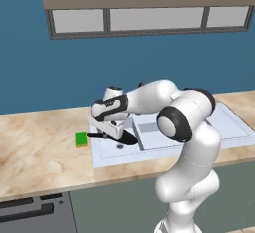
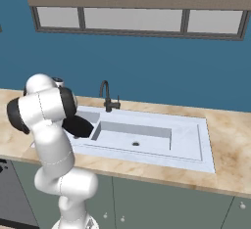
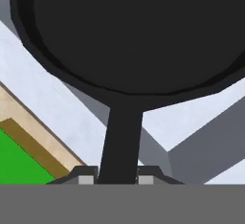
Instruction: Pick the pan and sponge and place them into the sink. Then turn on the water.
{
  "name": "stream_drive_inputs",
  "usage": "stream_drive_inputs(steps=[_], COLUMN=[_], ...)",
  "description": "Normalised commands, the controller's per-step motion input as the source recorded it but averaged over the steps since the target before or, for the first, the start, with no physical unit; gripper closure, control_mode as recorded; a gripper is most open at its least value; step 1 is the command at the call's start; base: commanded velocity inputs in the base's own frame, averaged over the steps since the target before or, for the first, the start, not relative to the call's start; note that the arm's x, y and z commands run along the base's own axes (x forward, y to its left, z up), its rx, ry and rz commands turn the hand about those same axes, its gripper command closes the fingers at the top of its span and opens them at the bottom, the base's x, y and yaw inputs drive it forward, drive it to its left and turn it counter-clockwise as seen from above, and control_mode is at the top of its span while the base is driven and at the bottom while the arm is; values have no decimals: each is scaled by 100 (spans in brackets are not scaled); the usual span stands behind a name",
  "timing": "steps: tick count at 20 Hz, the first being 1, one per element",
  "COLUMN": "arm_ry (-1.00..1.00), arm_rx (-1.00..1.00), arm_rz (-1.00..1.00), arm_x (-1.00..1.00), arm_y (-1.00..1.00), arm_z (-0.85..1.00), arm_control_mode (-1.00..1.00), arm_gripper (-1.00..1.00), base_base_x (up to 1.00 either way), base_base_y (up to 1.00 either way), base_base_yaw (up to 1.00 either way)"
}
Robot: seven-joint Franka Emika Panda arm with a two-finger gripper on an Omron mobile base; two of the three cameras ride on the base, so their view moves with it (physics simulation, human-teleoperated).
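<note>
Hand view puts the pan [image 3: 139, 31] dead ahead of the gripper [image 3: 116, 179], its handle running straight back between jaws clamped on it, over the sink [image 3: 43, 103] basin, sponge [image 3: 19, 163] aside on the counter [image 3: 48, 144].

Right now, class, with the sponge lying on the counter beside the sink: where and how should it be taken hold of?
Grip the sponge across its two long, flat sides, coming straight down from above. It lies flat on the counter just left of the sink rim, so its top is free. The claw is shut on the pan handle, so that likely goes down first.
</note>
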Motion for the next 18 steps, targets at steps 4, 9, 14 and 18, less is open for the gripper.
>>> stream_drive_inputs(steps=[4,9,14,18], arm_ry=[0,2,2,0], arm_rx=[0,0,0,0], arm_rz=[8,14,14,16], arm_x=[35,55,50,33], arm_y=[-10,0,-2,-23], arm_z=[-28,-66,-71,-64], arm_control_mode=[-100,-100,-100,-100], arm_gripper=[100,100,100,100], base_base_x=[0,0,0,0], base_base_y=[0,0,0,0], base_base_yaw=[0,0,0,0])
